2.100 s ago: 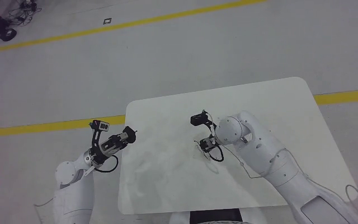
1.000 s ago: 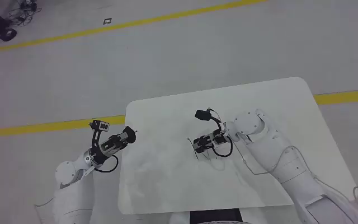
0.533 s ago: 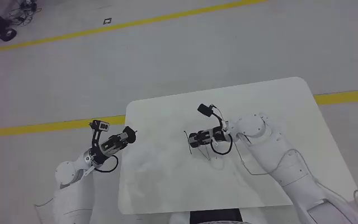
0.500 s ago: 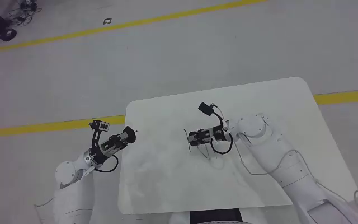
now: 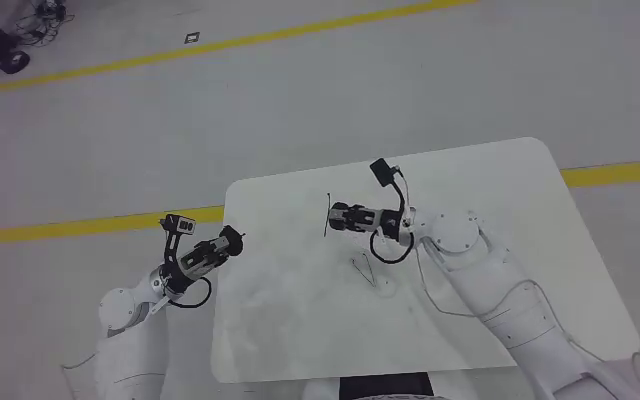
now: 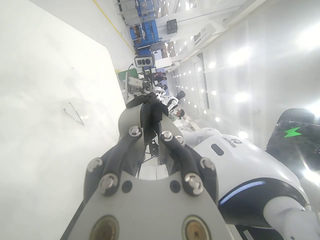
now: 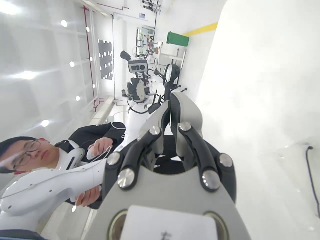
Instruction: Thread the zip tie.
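Top view: the right gripper [image 5: 338,216] is over the white table [image 5: 480,190], its fingers closed on a zip tie [image 5: 327,214]. The tie is a thin dark line crossing the fingertips, with a free end sticking out on each side. Two loose zip ties [image 5: 363,270] lie in a V on the table near this gripper, on the robot's side of it and not touching it. The left gripper [image 5: 234,242] sits at the table's left edge, well apart from the right one.

Left wrist view: the left gripper [image 6: 150,106] has its dark pads pressed together. The loose ties [image 6: 75,116] lie on the tabletop well ahead and to one side of it.

Right wrist view: the right gripper's grey fingers [image 7: 186,108] meet tightly at the tip, above the table. The tie between them is too thin to pick out here.
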Controlling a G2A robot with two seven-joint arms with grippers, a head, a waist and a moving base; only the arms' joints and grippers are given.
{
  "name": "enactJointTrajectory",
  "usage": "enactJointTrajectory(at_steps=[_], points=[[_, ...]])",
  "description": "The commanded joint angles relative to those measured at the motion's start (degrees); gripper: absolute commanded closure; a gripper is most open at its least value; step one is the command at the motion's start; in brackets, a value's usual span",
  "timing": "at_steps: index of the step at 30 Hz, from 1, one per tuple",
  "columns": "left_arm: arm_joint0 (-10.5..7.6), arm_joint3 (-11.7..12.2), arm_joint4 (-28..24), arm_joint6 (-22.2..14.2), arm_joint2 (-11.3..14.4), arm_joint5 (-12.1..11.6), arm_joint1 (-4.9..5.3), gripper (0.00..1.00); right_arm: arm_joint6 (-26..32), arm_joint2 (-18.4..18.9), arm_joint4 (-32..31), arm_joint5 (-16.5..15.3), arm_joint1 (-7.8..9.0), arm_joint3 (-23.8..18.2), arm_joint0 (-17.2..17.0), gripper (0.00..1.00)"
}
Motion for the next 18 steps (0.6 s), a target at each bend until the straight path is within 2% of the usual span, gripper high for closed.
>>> enactJointTrajectory(at_steps=[1,14,16,18], points=[[0.0,0.0,0.0,0.0,0.0,0.0,0.0,1.0,-0.17,-0.73,0.35,-0.56,-0.02,-0.89,-0.26,1.0],[0.0,0.0,0.0,0.0,0.0,0.0,0.0,1.0,0.01,-1.08,0.43,-0.7,0.0,-1.04,-0.29,1.0],[0.07,-0.43,0.43,2.05,0.6,0.4,-0.05,1.0,-0.33,-1.09,0.58,-0.73,-0.02,-1.1,-0.42,1.0],[0.55,-1.04,0.55,4.0,1.44,0.47,-0.14,1.0,-3.29,-1.75,1.49,-1.39,-0.2,-1.97,-1.34,1.0]])
